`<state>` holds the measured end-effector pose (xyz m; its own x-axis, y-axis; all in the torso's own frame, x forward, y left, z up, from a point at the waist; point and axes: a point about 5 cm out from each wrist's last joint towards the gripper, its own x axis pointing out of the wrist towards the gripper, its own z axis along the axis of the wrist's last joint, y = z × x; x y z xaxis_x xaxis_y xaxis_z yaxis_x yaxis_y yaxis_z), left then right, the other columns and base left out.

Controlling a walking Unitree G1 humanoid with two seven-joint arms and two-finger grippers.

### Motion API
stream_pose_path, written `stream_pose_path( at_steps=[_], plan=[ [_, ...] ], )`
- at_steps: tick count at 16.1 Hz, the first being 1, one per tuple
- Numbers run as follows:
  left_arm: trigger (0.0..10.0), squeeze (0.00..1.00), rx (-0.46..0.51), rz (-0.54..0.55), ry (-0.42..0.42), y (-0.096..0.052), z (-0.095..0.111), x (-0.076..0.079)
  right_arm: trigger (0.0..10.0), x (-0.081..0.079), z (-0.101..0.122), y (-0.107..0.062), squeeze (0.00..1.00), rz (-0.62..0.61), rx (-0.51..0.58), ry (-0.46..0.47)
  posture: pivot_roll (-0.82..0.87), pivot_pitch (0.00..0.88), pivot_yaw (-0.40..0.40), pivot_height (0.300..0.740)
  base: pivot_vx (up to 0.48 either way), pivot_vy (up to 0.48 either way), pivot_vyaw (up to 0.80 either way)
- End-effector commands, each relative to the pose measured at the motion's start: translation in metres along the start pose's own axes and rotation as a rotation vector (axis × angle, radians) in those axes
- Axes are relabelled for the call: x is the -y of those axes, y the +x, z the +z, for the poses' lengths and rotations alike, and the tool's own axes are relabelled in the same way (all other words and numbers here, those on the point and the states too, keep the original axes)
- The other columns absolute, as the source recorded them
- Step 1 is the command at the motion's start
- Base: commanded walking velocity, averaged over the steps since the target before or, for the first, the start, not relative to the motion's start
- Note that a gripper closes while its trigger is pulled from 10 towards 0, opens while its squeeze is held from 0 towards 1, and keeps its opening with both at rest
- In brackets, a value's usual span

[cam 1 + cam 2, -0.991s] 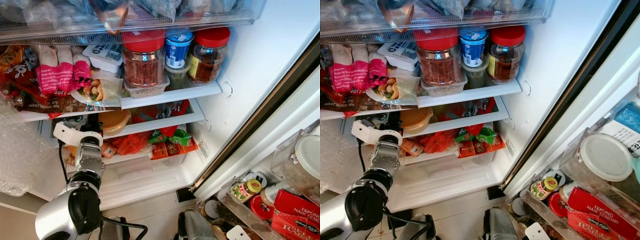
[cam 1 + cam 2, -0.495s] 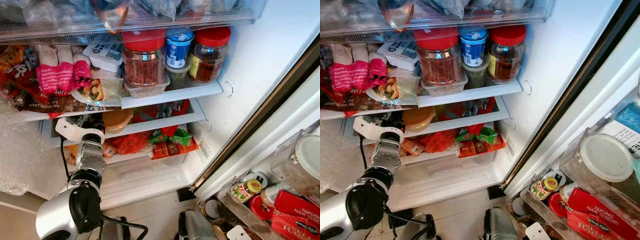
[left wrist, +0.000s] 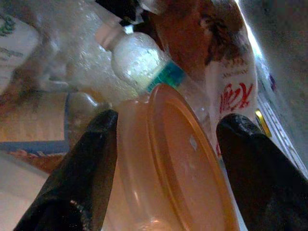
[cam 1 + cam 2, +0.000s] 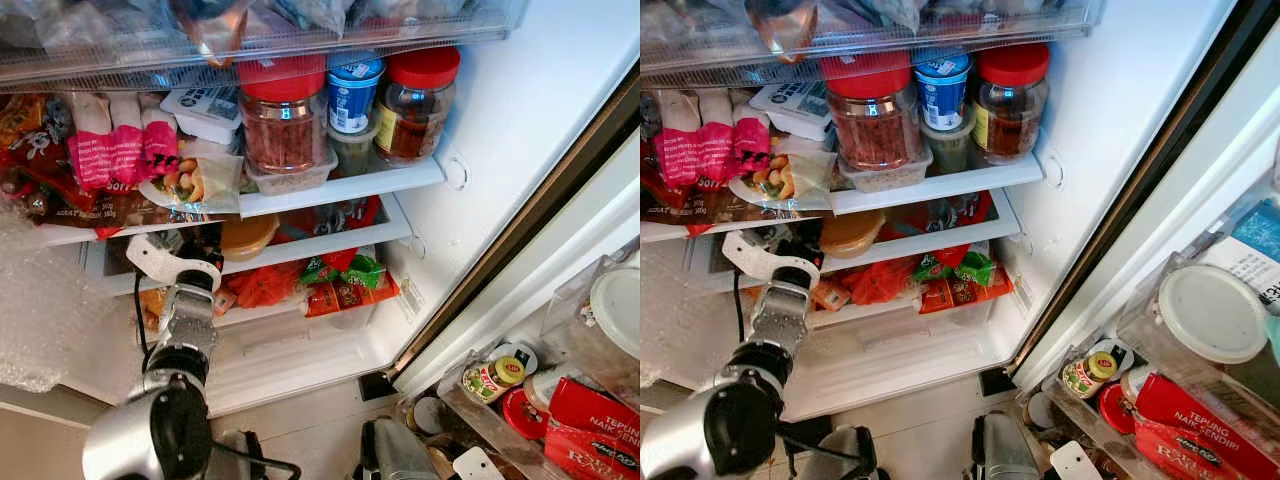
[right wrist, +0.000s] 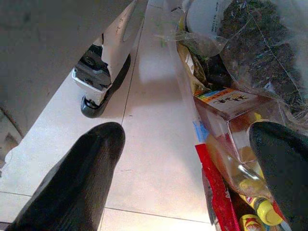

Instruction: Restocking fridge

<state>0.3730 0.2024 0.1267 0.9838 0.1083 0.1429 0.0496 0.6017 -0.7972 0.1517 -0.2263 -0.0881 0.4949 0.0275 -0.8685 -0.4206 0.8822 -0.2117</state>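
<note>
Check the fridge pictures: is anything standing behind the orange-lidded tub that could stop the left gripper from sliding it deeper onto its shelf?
Yes. The left gripper grips the orange-lidded tub on the middle shelf. Right behind the tub lies a clear plastic bottle, with a red-and-white packet beside it. They would likely block a deeper push.

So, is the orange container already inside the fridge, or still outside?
Inside. The orange container sits on the middle shelf, and the left gripper has its fingers on either side of it.
</note>
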Motion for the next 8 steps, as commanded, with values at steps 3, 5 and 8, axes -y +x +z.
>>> stream_pose_path(
  at_steps=[3,5,8],
  plan=[
    [10.0,0.00,-0.013,-0.025,-0.024,-0.007,0.000,-0.004,10.0,-0.009,-0.010,-0.001,0.00,0.022,-0.037,0.014,-0.18,0.184,-0.027,0.643,0.000,0.000,0.00],
    [10.0,0.00,-0.028,-0.031,-0.044,-0.013,-0.003,-0.005,10.0,-0.009,-0.009,-0.001,0.00,0.021,-0.036,0.016,-0.18,0.182,-0.024,0.643,0.000,0.000,0.00],
    [10.0,0.00,-0.049,-0.039,-0.063,-0.023,-0.006,-0.005,10.0,-0.009,-0.009,0.000,0.00,0.020,-0.035,0.017,-0.18,0.181,-0.020,0.643,0.000,0.000,0.00]
  ],
)
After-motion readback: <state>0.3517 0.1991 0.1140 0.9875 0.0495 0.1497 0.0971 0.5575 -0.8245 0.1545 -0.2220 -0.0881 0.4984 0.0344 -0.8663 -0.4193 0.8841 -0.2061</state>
